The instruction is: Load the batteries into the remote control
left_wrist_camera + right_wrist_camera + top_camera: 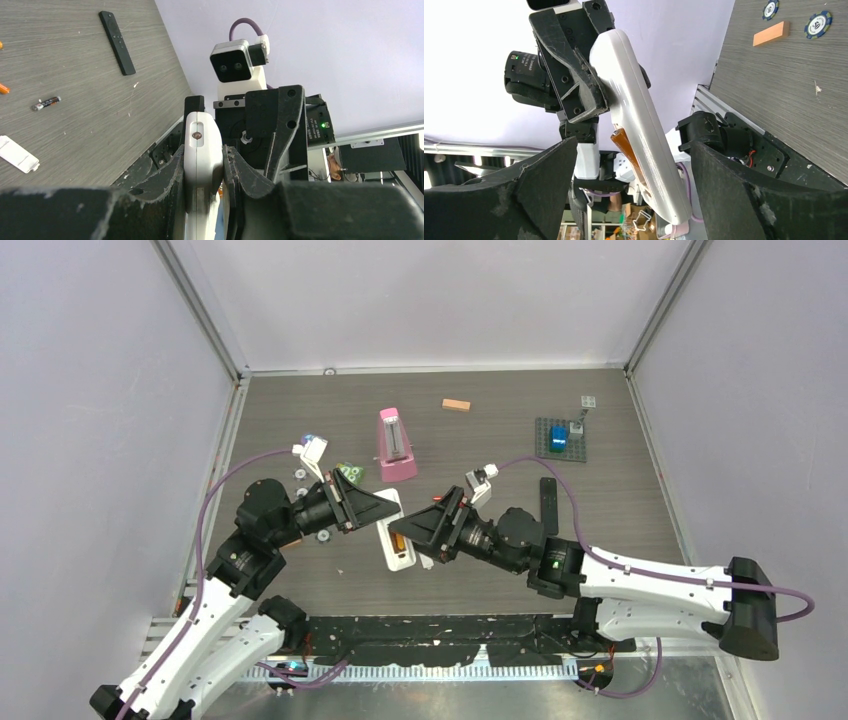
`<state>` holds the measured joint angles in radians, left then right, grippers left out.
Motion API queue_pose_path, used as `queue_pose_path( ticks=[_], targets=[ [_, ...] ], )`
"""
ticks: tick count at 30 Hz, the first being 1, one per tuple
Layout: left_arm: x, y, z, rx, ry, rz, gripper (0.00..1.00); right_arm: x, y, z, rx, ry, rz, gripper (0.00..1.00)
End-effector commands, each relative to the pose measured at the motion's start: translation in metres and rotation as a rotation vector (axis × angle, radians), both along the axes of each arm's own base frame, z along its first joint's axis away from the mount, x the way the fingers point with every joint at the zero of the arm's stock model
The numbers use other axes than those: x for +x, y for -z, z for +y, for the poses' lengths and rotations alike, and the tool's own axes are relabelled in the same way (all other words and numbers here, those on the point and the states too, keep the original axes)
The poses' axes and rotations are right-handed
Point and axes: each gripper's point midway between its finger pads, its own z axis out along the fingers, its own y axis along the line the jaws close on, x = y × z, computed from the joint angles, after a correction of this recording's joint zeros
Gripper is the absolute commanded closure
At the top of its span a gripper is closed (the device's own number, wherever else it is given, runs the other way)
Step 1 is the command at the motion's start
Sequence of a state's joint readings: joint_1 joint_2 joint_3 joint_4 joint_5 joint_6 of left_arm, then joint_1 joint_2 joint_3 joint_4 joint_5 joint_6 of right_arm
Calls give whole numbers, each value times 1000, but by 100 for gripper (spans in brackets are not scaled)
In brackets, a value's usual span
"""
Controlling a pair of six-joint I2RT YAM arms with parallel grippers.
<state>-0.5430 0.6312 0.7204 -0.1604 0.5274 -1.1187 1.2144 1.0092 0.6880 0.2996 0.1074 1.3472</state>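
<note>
Jaws: the left gripper (202, 167) was clamped on the broad faces of a white remote (636, 110) and held it clear of the table, in the air between the two arms. The right gripper (631, 145) stood spread wide, one finger to each side of the remote's lower body, touching nothing I could make out.

- One orange cell (623, 146) lay lengthwise in the remote's open bay.
- Near edge: a black, scuffed mounting strip (450, 628) ran under both arm bases, with purple cables (215, 495) looping up to the wrists.
- Table (620, 540): dark grey wood-grain board, flecked with small pale scratches.
- On the board by the arms lay a dark cell (46, 103), apart from everything else. A second orange cell (3, 89) showed at the picture's edge. A flat white cover (19, 154) lay nearer the left wrist camera.
- A slim black remote (548, 502) lay to the right of the right wrist.
- Mid-table: a pink metronome (397, 445), lying on its back.
- Farther back: a grey baseplate (545, 448) carrying a blue brick (558, 436), and a tan block (456, 405), well apart from each other.
- Room: pale lavender-white walls (430, 300) on three sides, joined by aluminium corner rails (200, 310).
</note>
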Motion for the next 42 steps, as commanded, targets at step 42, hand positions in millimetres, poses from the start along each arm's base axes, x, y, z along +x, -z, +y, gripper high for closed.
queue_pose_path(
  ticks=[42],
  targets=[
    [-3, -29, 16, -83, -97, -2, 100, 1, 16, 11, 70, -66, 50, 48]
  ],
)
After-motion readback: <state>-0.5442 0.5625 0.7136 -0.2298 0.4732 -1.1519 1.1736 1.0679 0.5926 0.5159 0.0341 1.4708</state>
